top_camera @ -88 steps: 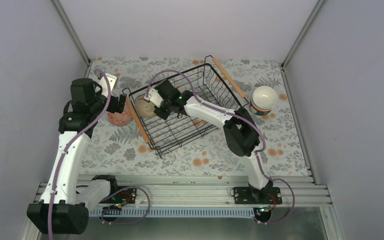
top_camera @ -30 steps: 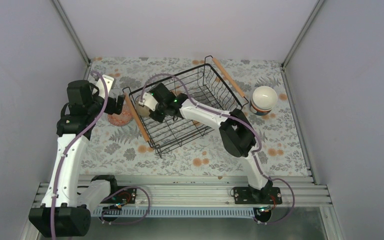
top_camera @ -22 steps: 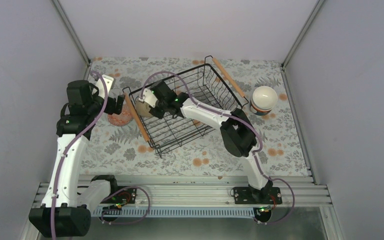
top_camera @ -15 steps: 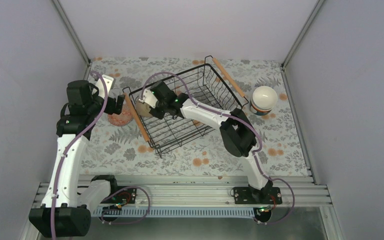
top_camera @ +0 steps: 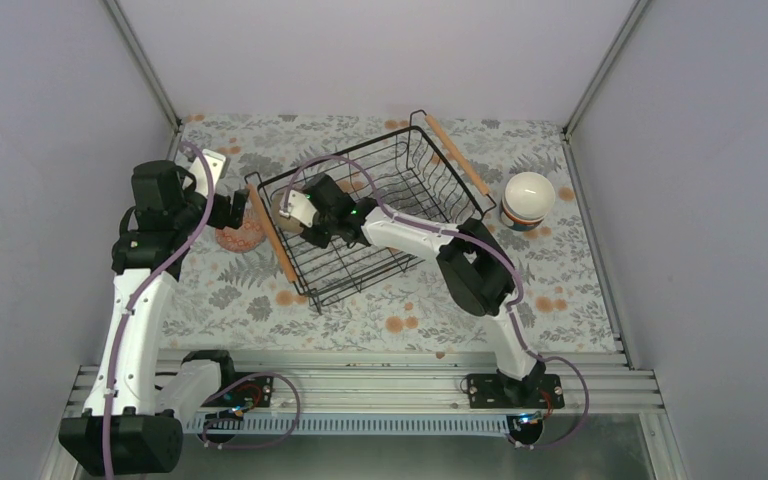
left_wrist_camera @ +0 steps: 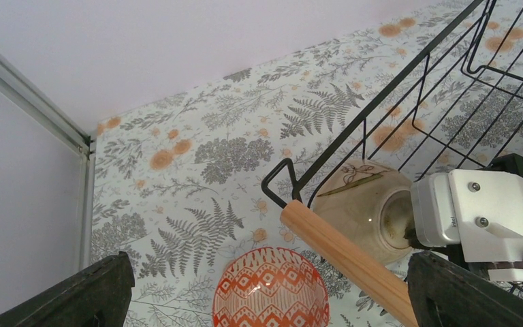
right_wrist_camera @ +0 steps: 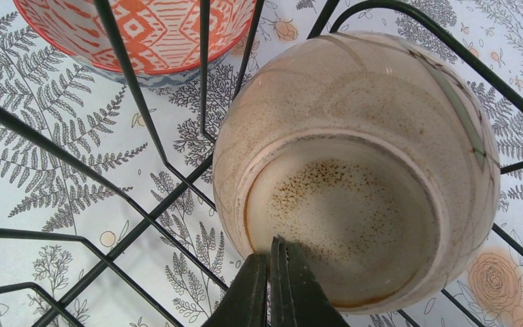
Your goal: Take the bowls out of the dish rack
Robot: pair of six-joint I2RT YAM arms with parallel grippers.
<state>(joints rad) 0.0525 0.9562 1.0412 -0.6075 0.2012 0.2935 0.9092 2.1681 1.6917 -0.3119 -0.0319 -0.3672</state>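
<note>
The black wire dish rack (top_camera: pixel 400 215) stands askew mid-table. The beige bowl (top_camera: pixel 285 212) lies on its side at the rack's left end, foot toward my right gripper (top_camera: pixel 305 222). In the right wrist view that gripper (right_wrist_camera: pixel 271 262) is shut on the foot ring of the beige bowl (right_wrist_camera: pixel 354 136). The orange bowl (top_camera: pixel 238 236) sits upright on the table just outside the rack's left wooden handle (left_wrist_camera: pixel 344 262). My left gripper (top_camera: pixel 240 208) is open and empty above the orange bowl (left_wrist_camera: pixel 270 289). The beige bowl (left_wrist_camera: pixel 357 204) also shows in the left wrist view.
A white bowl (top_camera: pixel 527 193) sits upright on a stack right of the rack, with a dark-banded bowl under it. The rack's second wooden handle (top_camera: pixel 457 155) is at the far right. Grey walls close in the floral table (top_camera: pixel 410 320) on three sides.
My right gripper has slid a little left and nearer inside the rack, staying at the beige bowl. The left arm has hardly moved.
</note>
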